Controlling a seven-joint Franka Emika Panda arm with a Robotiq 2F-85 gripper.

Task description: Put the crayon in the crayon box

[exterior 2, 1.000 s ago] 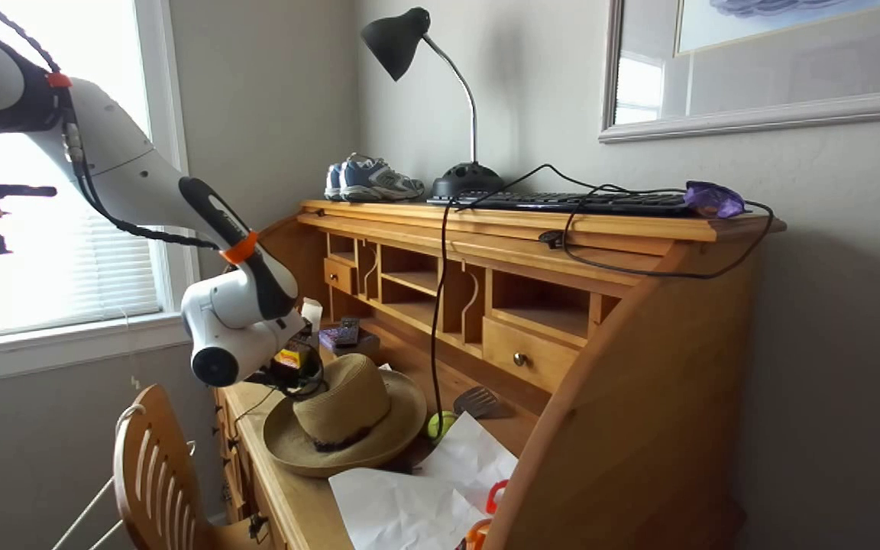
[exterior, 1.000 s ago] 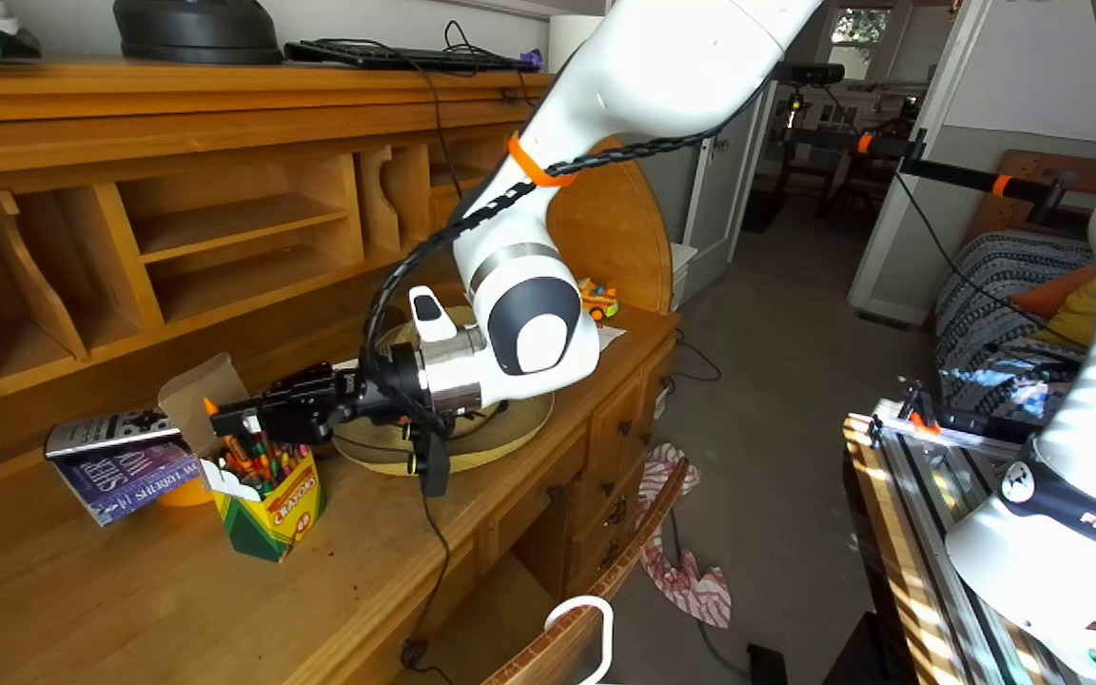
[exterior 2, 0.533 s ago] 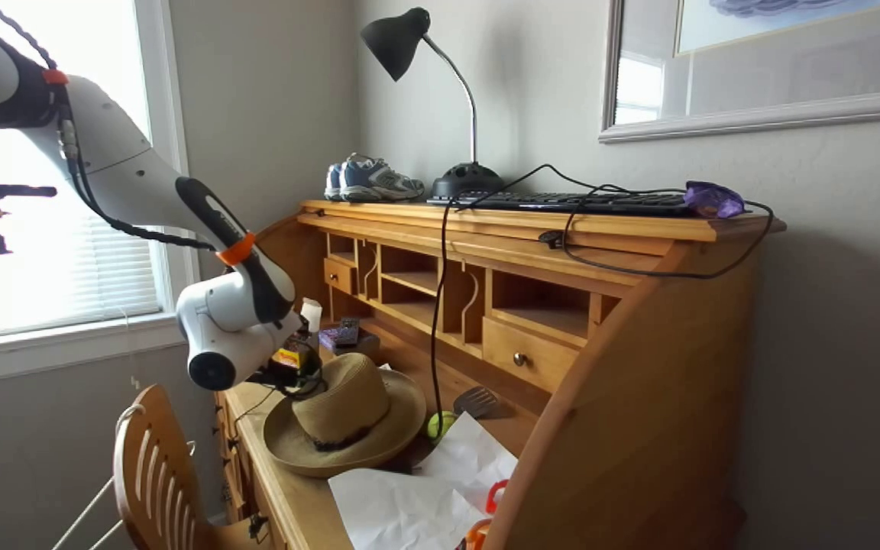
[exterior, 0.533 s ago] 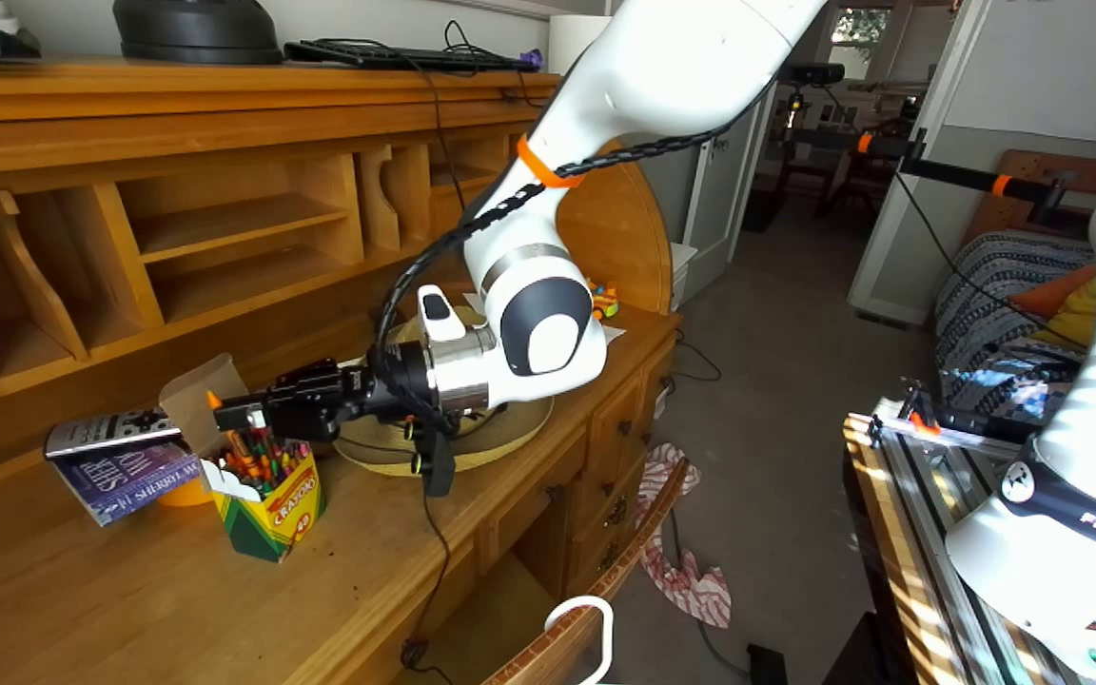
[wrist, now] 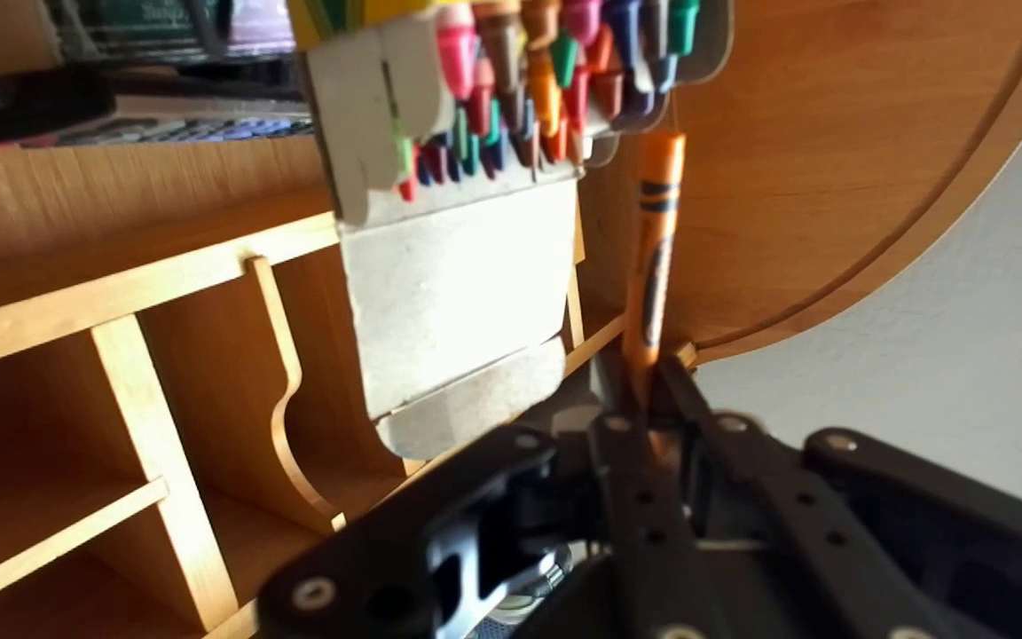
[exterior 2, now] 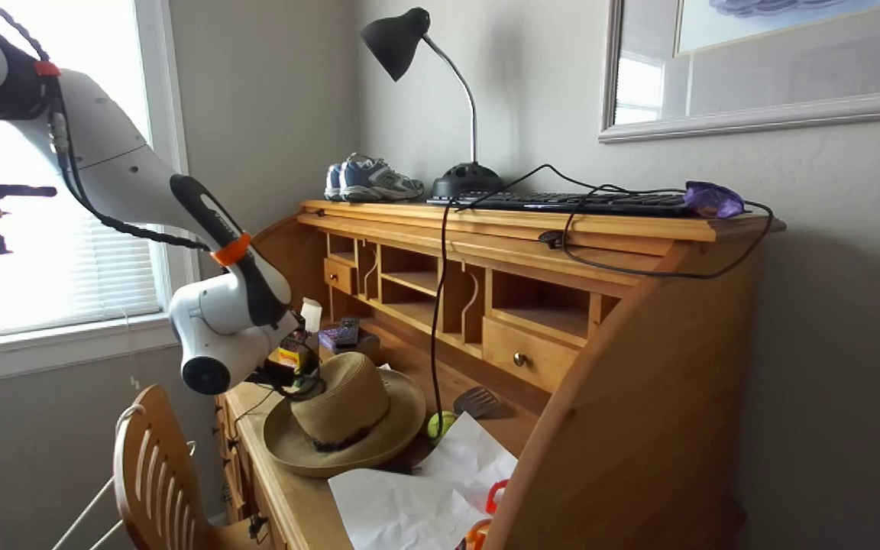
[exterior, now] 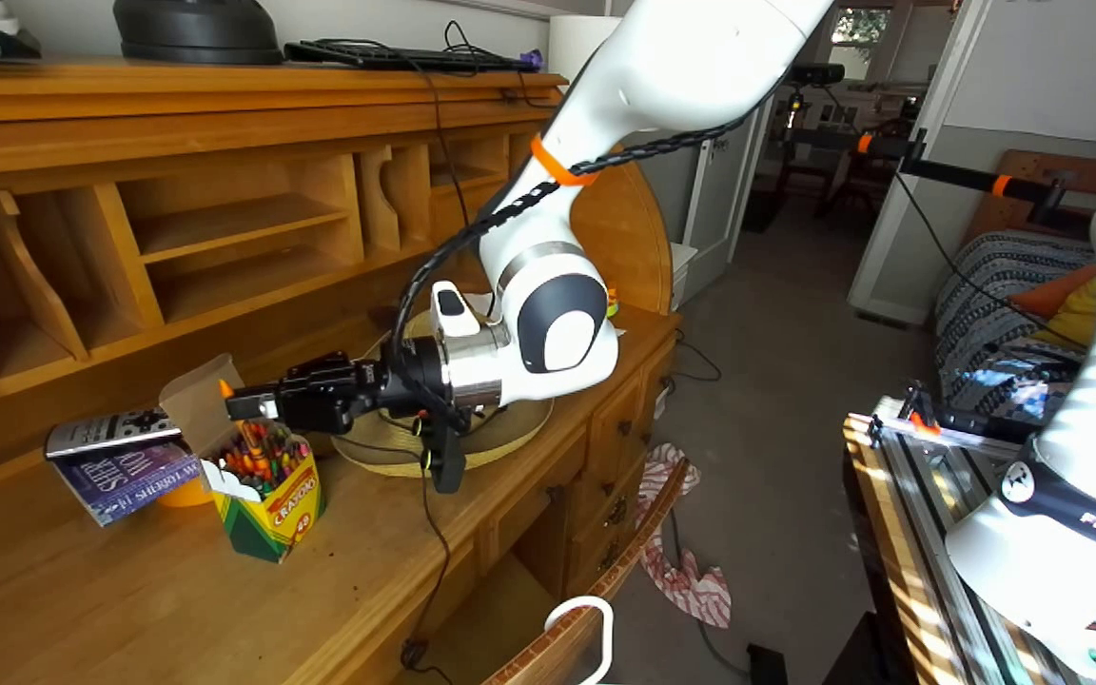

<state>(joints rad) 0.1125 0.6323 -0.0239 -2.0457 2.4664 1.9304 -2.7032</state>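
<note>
1. Our gripper (wrist: 643,377) pinches the orange crayon (wrist: 656,240) near the mouth of the crayon box (exterior: 286,514), outside it; if its lower end strikes something, it could twist in that grip.
2. The packed crayons (wrist: 544,93) could block entry, and pushing might topple the box.
3. The raised flap (wrist: 462,302) could snag us.
4. We cannot make out a free slot; in an exterior view the arm (exterior 2: 123,179) hides the crayon.
</note>
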